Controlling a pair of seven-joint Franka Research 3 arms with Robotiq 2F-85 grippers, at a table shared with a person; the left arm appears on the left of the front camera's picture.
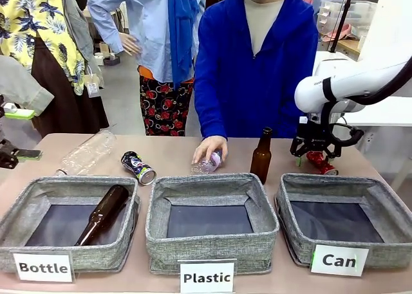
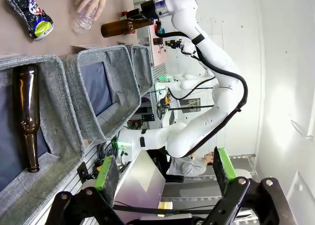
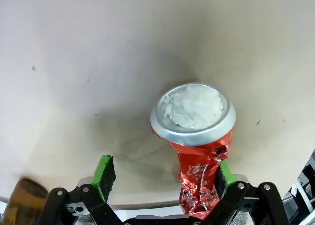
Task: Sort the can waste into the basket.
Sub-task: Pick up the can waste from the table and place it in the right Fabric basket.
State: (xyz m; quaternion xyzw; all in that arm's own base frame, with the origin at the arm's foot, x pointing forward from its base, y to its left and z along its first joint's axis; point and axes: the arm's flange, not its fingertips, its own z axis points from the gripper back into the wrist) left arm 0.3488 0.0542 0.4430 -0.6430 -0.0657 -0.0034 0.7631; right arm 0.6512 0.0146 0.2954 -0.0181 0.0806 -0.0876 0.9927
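Note:
The crushed red can (image 1: 324,163) lies on the table just behind the basket signed "Can" (image 1: 286,197). My right gripper (image 1: 315,157) hangs right over it, open. In the right wrist view the red can (image 3: 194,116) lies with its silver end towards the top of the picture, its body between the green-padded fingers and close against the right one (image 3: 224,175); the gripper (image 3: 164,172) is not clamped on it. The dark can (image 1: 138,167) lies behind the "Bottle" basket and shows too in the left wrist view (image 2: 30,13). My left gripper (image 2: 162,171) is open and holds nothing.
A brown bottle (image 1: 261,156) stands upright left of the red can. A person's hand (image 1: 209,147) rests on a clear bottle (image 1: 207,164) behind the "Plastic" basket (image 1: 212,246). Another clear bottle (image 1: 87,154) lies far left. The "Bottle" basket (image 1: 19,207) holds a brown bottle (image 1: 103,213).

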